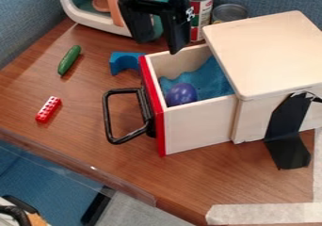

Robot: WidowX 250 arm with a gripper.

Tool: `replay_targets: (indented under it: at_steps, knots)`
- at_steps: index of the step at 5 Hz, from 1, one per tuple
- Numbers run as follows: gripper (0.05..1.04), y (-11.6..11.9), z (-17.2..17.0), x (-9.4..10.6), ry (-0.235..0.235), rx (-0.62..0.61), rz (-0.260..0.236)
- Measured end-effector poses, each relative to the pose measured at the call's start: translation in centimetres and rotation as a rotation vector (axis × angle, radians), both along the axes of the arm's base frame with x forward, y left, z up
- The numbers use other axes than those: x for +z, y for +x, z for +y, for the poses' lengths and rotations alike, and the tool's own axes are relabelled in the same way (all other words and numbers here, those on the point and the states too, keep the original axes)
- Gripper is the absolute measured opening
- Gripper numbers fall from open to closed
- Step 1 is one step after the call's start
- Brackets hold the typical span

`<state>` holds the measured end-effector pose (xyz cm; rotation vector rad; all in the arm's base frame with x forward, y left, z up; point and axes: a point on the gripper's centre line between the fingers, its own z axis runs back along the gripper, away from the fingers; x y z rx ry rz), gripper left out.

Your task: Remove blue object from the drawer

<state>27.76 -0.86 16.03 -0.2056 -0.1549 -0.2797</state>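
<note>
Blue-purple and rounded, the ball (181, 93) lies against crumpled blue material (211, 81) inside the pulled-out wooden drawer (198, 128), around the middle of the frame. The black gripper (162, 44) hangs at top centre, fingers spread apart. On the bench (82, 107), a blue arched block (119, 63) sits just outside the drawer's red front.

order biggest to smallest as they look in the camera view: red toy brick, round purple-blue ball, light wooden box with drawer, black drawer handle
1. light wooden box
2. black drawer handle
3. purple-blue ball
4. red toy brick
</note>
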Motion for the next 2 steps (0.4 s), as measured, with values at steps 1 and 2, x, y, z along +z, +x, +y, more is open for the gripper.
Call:
replay_targets:
  at_steps: [1, 2]
  knots:
    - [1.0, -0.05, -0.03, -0.65, -0.004, 0.002, 0.023]
    - [1.0, 0.21, -0.19, -0.68, 0.001, 0.003, 0.007]
